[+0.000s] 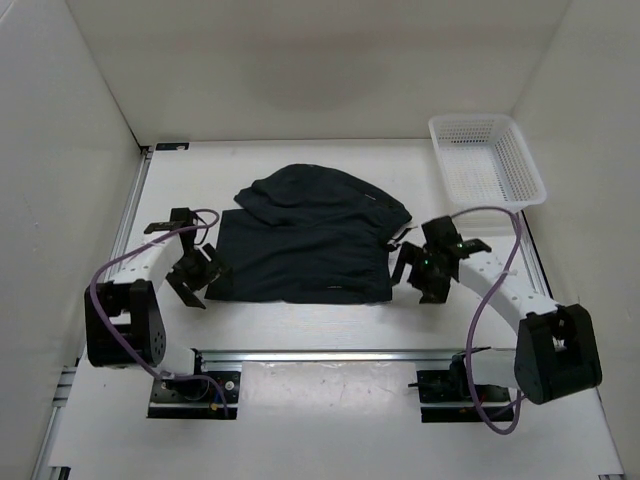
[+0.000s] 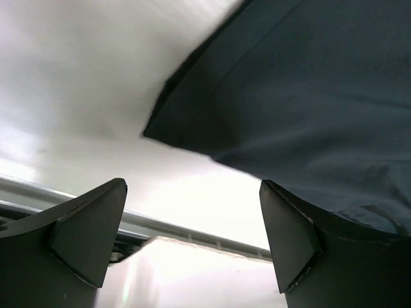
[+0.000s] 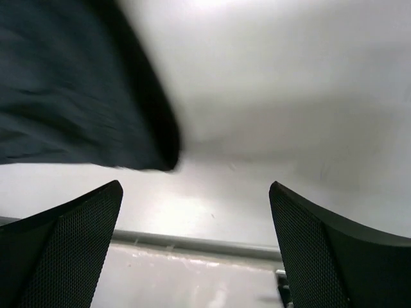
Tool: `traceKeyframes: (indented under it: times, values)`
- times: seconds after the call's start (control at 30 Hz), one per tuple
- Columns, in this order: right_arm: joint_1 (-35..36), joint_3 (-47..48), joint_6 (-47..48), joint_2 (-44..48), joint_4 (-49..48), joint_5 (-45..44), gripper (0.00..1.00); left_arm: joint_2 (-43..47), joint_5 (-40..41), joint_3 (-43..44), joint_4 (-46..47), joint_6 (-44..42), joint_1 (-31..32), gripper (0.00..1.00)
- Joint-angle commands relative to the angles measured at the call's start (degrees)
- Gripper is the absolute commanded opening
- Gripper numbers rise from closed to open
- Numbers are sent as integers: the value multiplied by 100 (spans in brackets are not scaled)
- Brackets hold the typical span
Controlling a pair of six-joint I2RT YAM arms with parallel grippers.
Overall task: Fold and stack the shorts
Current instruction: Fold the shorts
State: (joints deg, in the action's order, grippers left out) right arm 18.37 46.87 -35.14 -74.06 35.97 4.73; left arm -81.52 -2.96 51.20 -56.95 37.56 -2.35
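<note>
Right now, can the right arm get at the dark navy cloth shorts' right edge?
Probably yes. Right end effector stands open just beside the dark navy cloth shorts, at their right hem, only white table between.

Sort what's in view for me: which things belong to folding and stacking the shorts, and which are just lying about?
Part of the job:
- dark shorts, spread mid-table, bunched at the far end
- left pincer, open beside their left edge
- right pincer, open beside their right edge

Just lying about:
- white mesh basket, far right corner
</note>
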Motion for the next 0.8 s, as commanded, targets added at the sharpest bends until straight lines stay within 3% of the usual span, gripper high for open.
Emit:
traceKeyframes:
  times: [0.0, 0.13, 0.17, 0.23, 0.3, 0.33, 0.4, 0.5, 0.53, 0.63, 0.73, 0.77]
  values:
    - [-35, -720, -1090, 646, -80, 598, 99, -223, -372, 22, 561, 357, 50, 96]
    - [-35, -1443, -2082, 1166, -624, 1248, 99, -671, -118, -31, 886, 532, 50, 96]
    - [-35, -1557, -2190, 1166, -956, 1371, 99, -760, -56, -83, 974, 585, 50, 92]
    - [-35, -1725, -2392, 947, -1301, 1662, 99, -1118, -3, 21, 1133, 533, 50, 62]
    - [-35, -1778, -2472, 693, -1636, 1724, 99, -1261, -55, 266, 1133, 376, 50, 23]
    - [-35, -1717, -2533, 639, -1750, 1724, 99, -1262, -55, 320, 1133, 375, 50, 11]
    - [-35, -1656, -2586, 578, -1988, 1461, 96, -1087, -55, 390, 1133, 322, 50, 11]
    - [-35, -1498, -2586, 184, -2304, 1293, 82, -788, -108, 443, 1081, 322, 103, 11]
    - [-35, -1331, -2586, 60, -2305, 1293, 72, -735, -178, 504, 1081, 270, 103, 11]
    - [332, -1058, -2586, -406, -2444, 1223, 56, -594, -239, 662, 941, 269, 103, 11]
    - [544, -698, -2656, -749, -2244, 1039, 22, -541, -293, 899, 809, 269, 103, 11]
    - [545, -549, -2656, -698, -2078, 934, 4, -480, -293, 979, 660, 269, 103, 11]
